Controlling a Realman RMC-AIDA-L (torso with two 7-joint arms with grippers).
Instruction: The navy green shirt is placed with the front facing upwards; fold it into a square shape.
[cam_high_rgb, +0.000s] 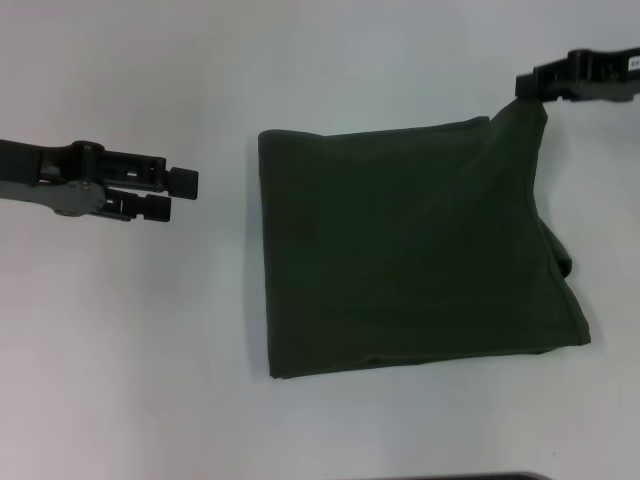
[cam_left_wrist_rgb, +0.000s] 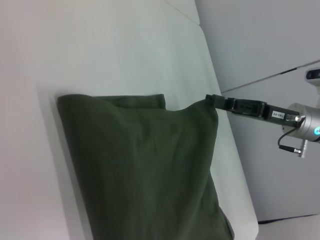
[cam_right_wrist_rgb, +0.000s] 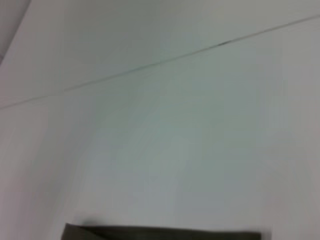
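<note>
The bench (cam_high_rgb: 120, 380) under me is white and bare around the cloth, and nothing lies between my arms and the work. At the near edge of my head view a thin dark strip (cam_high_rgb: 455, 476) shows, too little of it to say what it is.

The shirt (cam_high_rgb: 410, 260) lies folded near the middle of the bench, somewhat toward my right side, a rough dark green square with its plain side up. Its left and near edges lie flat. Its far right corner is lifted off the bench and drawn up into a peak.

My right pincer (cam_high_rgb: 522, 86) is at that far right corner, its tips opening to let go of the cloth, and the fabric slopes from the corner down across the square. A small fold bulges out from the right edge below it.

My left pincer (cam_high_rgb: 180, 194) hovers over bare bench to the left of the shirt, well apart from its left edge, pointing toward it, with a wide gap between its tips and nothing in them.

My left wrist view shows the lifted corner from the side, with the right pincer (cam_left_wrist_rgb: 210, 99) letting go of the peak and a second layer of cloth behind it. My right wrist view shows mostly white bench with a thin seam line (cam_right_wrist_rgb: 160, 62), and just a strip of the shirt (cam_right_wrist_rgb: 165, 233) at the edge.
</note>
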